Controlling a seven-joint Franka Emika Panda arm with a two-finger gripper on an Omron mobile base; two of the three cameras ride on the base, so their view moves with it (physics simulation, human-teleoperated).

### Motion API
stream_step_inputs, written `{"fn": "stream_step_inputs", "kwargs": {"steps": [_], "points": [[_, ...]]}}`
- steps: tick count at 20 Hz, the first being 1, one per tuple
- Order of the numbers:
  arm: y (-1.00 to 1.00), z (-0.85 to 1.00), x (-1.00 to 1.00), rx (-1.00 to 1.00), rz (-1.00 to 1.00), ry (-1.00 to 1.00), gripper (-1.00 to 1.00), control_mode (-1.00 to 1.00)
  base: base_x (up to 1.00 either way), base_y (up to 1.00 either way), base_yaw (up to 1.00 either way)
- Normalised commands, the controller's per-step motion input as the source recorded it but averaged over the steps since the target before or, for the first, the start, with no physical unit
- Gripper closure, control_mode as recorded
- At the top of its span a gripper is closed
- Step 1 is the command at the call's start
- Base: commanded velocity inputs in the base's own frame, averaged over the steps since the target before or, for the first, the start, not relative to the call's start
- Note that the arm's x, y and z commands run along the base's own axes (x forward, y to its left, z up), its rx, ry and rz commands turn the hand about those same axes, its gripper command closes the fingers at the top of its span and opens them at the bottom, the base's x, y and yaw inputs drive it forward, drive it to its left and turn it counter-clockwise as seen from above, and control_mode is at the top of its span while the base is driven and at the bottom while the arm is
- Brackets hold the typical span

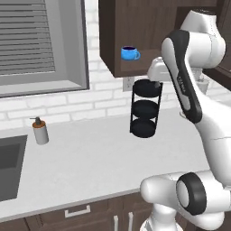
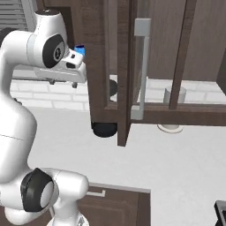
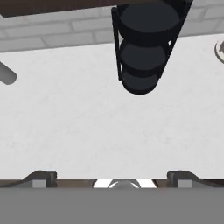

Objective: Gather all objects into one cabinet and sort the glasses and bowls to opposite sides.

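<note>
One bright blue mug (image 1: pixel 130 53) stands on the bottom shelf of the open dark brown cabinet (image 1: pixel 135 27), near its left side; a sliver of this mug (image 2: pixel 80 49) shows past my hand. The cabinet door (image 2: pixel 125 66) is swung open, its grey bar handle (image 2: pixel 142 66) facing me. My gripper (image 1: pixel 155 82) (image 2: pixel 64 84) (image 3: pixel 111 177) hangs open and empty just below and in front of the shelf, pointing down at the counter. The other mug, the red cup and the black bowl are out of view.
A black three-tier round rack (image 1: pixel 145 108) (image 3: pixel 142 48) stands on the white counter (image 1: pixel 90 153) under the cabinet. A soap dispenser (image 1: pixel 40 131) sits by the sink (image 1: pixel 9 167) at the left. A pale cylinder (image 2: pixel 174 97) stands further right on the counter.
</note>
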Motion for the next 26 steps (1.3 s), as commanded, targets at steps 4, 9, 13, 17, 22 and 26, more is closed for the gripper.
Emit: {"fn": "stream_step_inputs", "kwargs": {"steps": [4,9,13,17,22,26], "points": [[0.0,0.07,0.69,0.0,0.0,-0.01,-1.0,-1.0,0.0,0.0,0.0],[-0.02,0.05,0.12,0.0,0.04,-0.19,-1.0,-1.0,0.0,0.0,0.0],[0.0,0.02,0.16,0.02,0.08,-0.21,-1.0,-1.0,0.0,0.0,0.0],[-0.01,0.0,0.74,0.05,0.06,-0.08,-1.0,-1.0,0.0,0.0,0.0],[-0.1,0.14,0.69,0.02,0.09,0.0,-1.0,-1.0,0.0,0.0,0.0],[-0.04,0.22,0.45,0.0,0.15,-0.04,-1.0,-1.0,0.0,0.0,0.0]]}}
